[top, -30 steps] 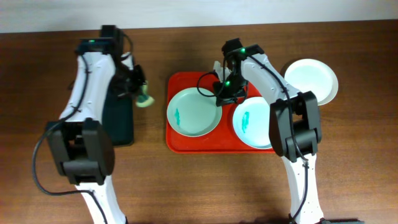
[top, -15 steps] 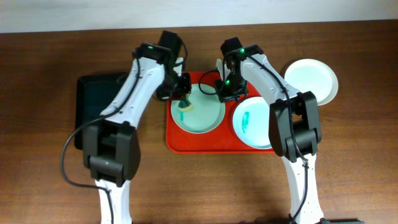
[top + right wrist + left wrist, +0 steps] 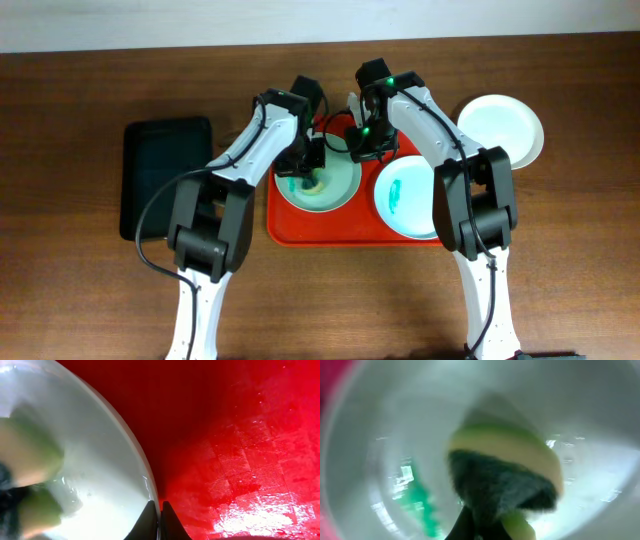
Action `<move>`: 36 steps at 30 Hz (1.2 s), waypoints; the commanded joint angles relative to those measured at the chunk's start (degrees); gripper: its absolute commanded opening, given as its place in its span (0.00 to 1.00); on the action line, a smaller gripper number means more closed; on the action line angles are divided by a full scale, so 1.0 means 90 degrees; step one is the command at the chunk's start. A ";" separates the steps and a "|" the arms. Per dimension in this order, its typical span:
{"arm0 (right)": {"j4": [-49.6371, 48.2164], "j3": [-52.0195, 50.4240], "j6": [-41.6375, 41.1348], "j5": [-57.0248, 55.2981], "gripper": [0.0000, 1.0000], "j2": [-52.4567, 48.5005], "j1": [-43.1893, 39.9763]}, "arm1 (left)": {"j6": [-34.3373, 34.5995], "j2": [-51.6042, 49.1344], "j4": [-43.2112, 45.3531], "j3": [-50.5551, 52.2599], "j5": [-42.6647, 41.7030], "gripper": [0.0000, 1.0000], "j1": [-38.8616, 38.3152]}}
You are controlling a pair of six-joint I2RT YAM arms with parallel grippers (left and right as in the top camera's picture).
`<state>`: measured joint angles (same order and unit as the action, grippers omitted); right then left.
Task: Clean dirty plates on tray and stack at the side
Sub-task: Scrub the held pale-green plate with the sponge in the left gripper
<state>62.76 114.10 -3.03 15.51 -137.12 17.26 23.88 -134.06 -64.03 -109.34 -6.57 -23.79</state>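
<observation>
The red tray [image 3: 283, 225] holds a pale mint plate [image 3: 338, 188] on the left and a light blue plate [image 3: 405, 200] with a teal smear on the right. My left gripper [image 3: 305, 172] is shut on a green-and-yellow sponge [image 3: 510, 460] pressed onto the mint plate [image 3: 600, 420], beside a teal smear [image 3: 422, 505]. My right gripper [image 3: 159, 525] is shut on the mint plate's rim [image 3: 135, 450] at its upper right edge, seen from overhead [image 3: 358, 152]. A white plate [image 3: 502, 128] lies on the table right of the tray.
A black tray [image 3: 162, 175] lies on the table left of the red tray. The table is dark brown wood [image 3: 560, 260]. The red tray floor [image 3: 240, 460] looks wet.
My left arm swung right from the black tray over to the red tray, carrying the sponge down onto the mint plate. The right arm stayed at the plate's rim.
</observation>
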 commanded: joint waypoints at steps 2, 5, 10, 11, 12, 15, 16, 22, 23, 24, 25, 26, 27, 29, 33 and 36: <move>-0.0019 -0.0036 -0.0049 -0.0170 0.04 -0.0036 -0.0095 | 0.0136 -0.0299 -0.0529 0.0061 0.2693 0.00 0.0168; -0.0017 -0.0036 -0.0051 -0.0396 0.04 -0.0036 -0.0100 | 0.0391 -0.0284 -0.0707 0.0029 0.3181 0.00 0.0330; -0.0022 -0.0036 -0.0051 -0.0398 0.04 -0.0036 -0.0097 | 0.0391 -0.0189 -0.0782 -0.0466 0.2550 0.00 0.0457; -0.0022 -0.0036 -0.0051 -0.0398 0.04 -0.0036 -0.0097 | 0.0391 -0.0097 -0.0801 -0.0680 0.2055 0.00 0.0469; -0.0022 -0.0036 -0.0051 -0.0398 0.04 -0.0036 -0.0097 | 0.0391 0.0005 -0.0789 -0.0869 0.1467 0.00 0.0486; -0.0029 -0.0036 -0.0051 -0.0398 0.04 -0.0036 -0.0097 | 0.0391 0.0163 -0.0593 -0.1032 0.0221 0.00 0.0546; -0.0046 -0.0036 -0.0051 -0.0398 0.04 -0.0036 -0.0097 | 0.0391 0.0160 -0.0561 -0.1027 0.0148 0.00 0.0544; -0.0141 -0.0036 -0.0053 -0.0396 0.04 -0.0039 -0.0085 | 0.0019 -0.0109 -0.0095 -0.0442 -0.0838 0.00 0.0464; -0.0143 -0.0036 -0.0053 -0.0396 0.04 -0.0041 -0.0085 | -0.0187 -0.0109 0.0109 -0.0250 -0.1003 0.00 0.0447; -0.0153 -0.0036 -0.0053 -0.0396 0.04 -0.0056 -0.0087 | -0.0238 -0.0109 0.0143 -0.0182 -0.0952 0.00 0.0449; -0.0165 -0.0036 -0.0053 -0.0396 0.04 -0.0070 -0.0087 | -0.0330 -0.0109 0.0209 -0.0073 -0.0738 0.00 0.0454; -0.0168 -0.0036 -0.0053 -0.0396 0.04 -0.0100 -0.0087 | -0.0328 -0.0109 0.0214 -0.0007 -0.0403 0.00 0.0454; -0.0165 -0.0036 -0.0053 -0.0393 0.04 -0.0117 -0.0085 | -0.0328 -0.0109 0.0209 0.0044 0.0029 0.00 0.0454; -0.0165 -0.0036 -0.0053 -0.0396 0.04 -0.0216 -0.0087 | -0.0325 -0.0109 0.0100 0.0153 0.1277 0.00 0.0461; -0.0209 -0.0034 -0.0053 -0.0396 0.04 -0.0289 -0.0087 | 0.0202 -0.0036 -0.0500 -0.0002 0.2645 0.00 0.0522; -0.0170 0.0027 -0.0051 -0.0454 0.04 -0.0209 -0.0087 | 0.0775 0.0340 -0.1001 -0.0374 0.2688 0.00 0.0685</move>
<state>60.69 114.10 -3.20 16.36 -137.45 17.52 25.21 -134.26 -69.25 -110.83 6.11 -20.78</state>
